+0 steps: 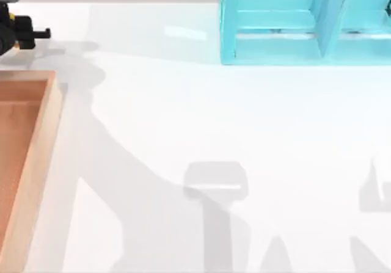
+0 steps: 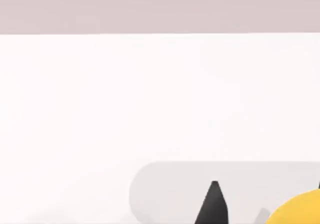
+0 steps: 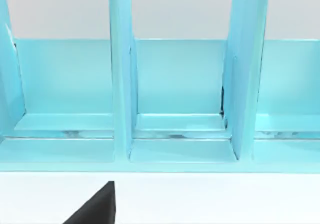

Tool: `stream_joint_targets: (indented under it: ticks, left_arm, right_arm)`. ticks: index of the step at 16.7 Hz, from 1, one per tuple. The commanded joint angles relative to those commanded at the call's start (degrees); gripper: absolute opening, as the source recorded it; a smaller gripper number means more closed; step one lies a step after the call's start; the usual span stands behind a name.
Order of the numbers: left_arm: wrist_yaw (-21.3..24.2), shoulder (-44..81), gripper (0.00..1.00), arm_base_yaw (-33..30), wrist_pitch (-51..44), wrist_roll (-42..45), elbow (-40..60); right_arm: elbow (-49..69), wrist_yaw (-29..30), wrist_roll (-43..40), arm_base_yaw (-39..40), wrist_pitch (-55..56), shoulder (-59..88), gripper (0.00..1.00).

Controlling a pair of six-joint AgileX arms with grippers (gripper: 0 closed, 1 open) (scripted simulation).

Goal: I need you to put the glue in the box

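The box [image 1: 38,157] is a shallow wooden tray with tan rims and a reddish-brown floor, lying at the table's left edge and cut off by the top view's border. Nothing shows on the part of its floor in view. In the left wrist view a black tip of my left gripper [image 2: 214,206] hangs over bare white table. Close beside it is a rounded yellow surface [image 2: 300,210], and I cannot tell whether it is the glue. A black part of my right gripper [image 3: 97,206] faces the turquoise shelf from the front.
The turquoise shelf unit [image 1: 305,22] stands at the back right, with its compartments [image 3: 177,83] open toward the table. A black-and-yellow object [image 1: 18,30] sits at the back left, beyond the box. Arm shadows cross the white table [image 1: 214,114].
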Motion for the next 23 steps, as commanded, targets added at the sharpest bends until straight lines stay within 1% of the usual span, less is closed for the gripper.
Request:
stream_joint_targets:
  ticks: [8,15,17,19,21,23]
  left_arm:
    - [-0.1,-9.4,0.00,0.0,-13.1,-0.9,2.9]
    - [0.4,-10.0,0.00,0.0,-13.9,-0.3,2.6]
    - [2.6,-11.2,0.00,0.5,-15.3,2.8,1.5]
    - [6.4,-13.4,0.00,1.6,-18.4,8.3,0.0]
    - [11.3,-16.4,0.00,3.4,-23.0,16.2,-2.2]
    - [16.8,-20.0,0.00,6.1,-29.0,26.3,-5.1]
  right_arm:
    - [0.0,0.0,0.0,0.0,0.0,0.0,1.00]
    - [0.0,0.0,0.0,0.0,0.0,0.0,1.00]
    - [0.0,0.0,0.0,0.0,0.0,0.0,1.00]
    - [0.0,0.0,0.0,0.0,0.0,0.0,1.00]
    - [0.0,0.0,0.0,0.0,0.0,0.0,1.00]
    - [0.0,0.0,0.0,0.0,0.0,0.0,1.00]
